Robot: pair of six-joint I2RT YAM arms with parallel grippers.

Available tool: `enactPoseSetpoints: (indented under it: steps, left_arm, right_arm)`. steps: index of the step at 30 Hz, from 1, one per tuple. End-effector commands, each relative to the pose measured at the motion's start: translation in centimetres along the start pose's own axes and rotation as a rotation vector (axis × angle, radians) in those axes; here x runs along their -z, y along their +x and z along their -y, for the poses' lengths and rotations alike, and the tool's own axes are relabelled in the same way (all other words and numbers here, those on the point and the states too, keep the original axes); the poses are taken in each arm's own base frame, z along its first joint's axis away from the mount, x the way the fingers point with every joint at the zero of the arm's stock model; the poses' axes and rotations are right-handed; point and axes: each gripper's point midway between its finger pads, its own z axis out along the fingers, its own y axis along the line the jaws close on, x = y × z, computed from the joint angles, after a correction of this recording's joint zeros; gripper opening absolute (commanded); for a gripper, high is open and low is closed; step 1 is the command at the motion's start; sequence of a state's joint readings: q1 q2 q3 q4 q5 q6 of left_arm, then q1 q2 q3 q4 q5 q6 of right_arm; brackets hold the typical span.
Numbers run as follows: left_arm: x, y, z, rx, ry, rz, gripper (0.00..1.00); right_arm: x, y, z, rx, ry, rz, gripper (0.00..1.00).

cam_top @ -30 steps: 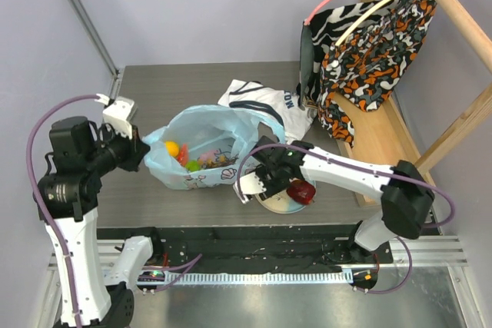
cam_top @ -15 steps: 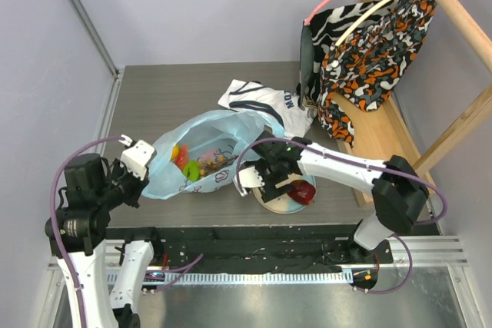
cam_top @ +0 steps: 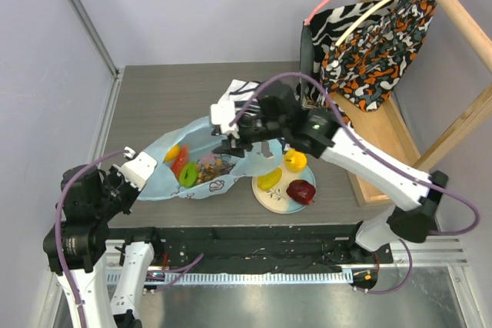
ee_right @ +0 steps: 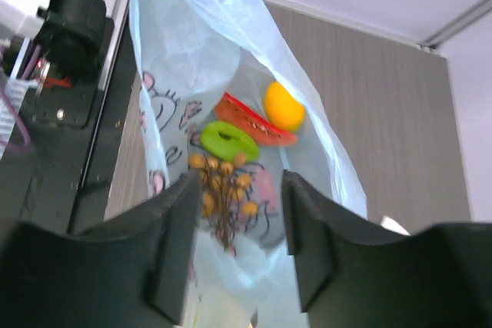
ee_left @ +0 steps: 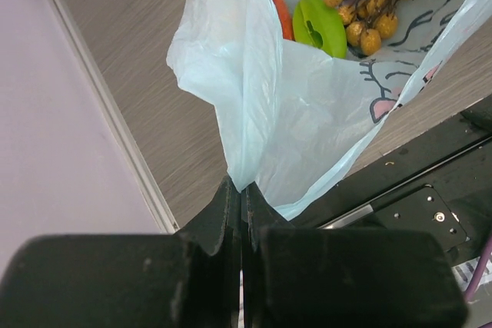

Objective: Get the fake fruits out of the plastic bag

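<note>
The light-blue plastic bag (cam_top: 157,182) lies open on the table. Inside it are an orange fruit (cam_top: 172,151), a watermelon slice (cam_top: 180,164), a green piece (cam_top: 187,176) and a brownish grape bunch (cam_top: 211,167). My left gripper (cam_top: 135,180) is shut on the bag's left corner (ee_left: 246,113). My right gripper (cam_top: 240,144) is open and empty, held above the bag's mouth; its view shows the grapes (ee_right: 223,186), green piece (ee_right: 228,141), watermelon slice (ee_right: 254,124) and orange fruit (ee_right: 283,105). A lemon (cam_top: 294,160), a yellow piece (cam_top: 269,180) and a red apple (cam_top: 300,190) lie on the plate (cam_top: 278,203).
A white shirt with dark lettering (cam_top: 265,101) lies behind the bag. Patterned clothes (cam_top: 361,44) hang from a wooden rack (cam_top: 384,140) at the right. The black rail (cam_top: 254,240) runs along the near edge, and grey walls close in the left and back.
My right gripper has risen from the plate and moved left above the bag's mouth; a lemon and a yellow piece now show on the plate. My left gripper pulled the bag's corner nearer.
</note>
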State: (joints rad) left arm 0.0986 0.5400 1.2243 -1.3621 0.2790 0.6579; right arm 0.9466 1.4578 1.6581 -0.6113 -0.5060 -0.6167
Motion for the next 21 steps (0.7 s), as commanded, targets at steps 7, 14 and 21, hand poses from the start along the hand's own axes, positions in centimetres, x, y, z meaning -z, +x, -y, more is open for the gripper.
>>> enactPoseSetpoints:
  steps: [7, 14, 21]
  left_arm:
    - [2.9, 3.7, 4.0, 0.132, 0.113, -0.180, 0.00]
    - [2.9, 4.2, 4.6, 0.162, 0.122, -0.193, 0.00]
    - [3.3, 5.2, 4.7, 0.131, 0.081, -0.191, 0.00]
  right_arm:
    - [-14.2, 11.1, -7.9, -0.005, -0.023, -0.132, 0.46]
    - [-16.3, 13.1, -15.2, -0.060, -0.247, -0.174, 0.49]
    - [-16.9, 11.9, -10.2, -0.082, 0.010, -0.170, 0.56]
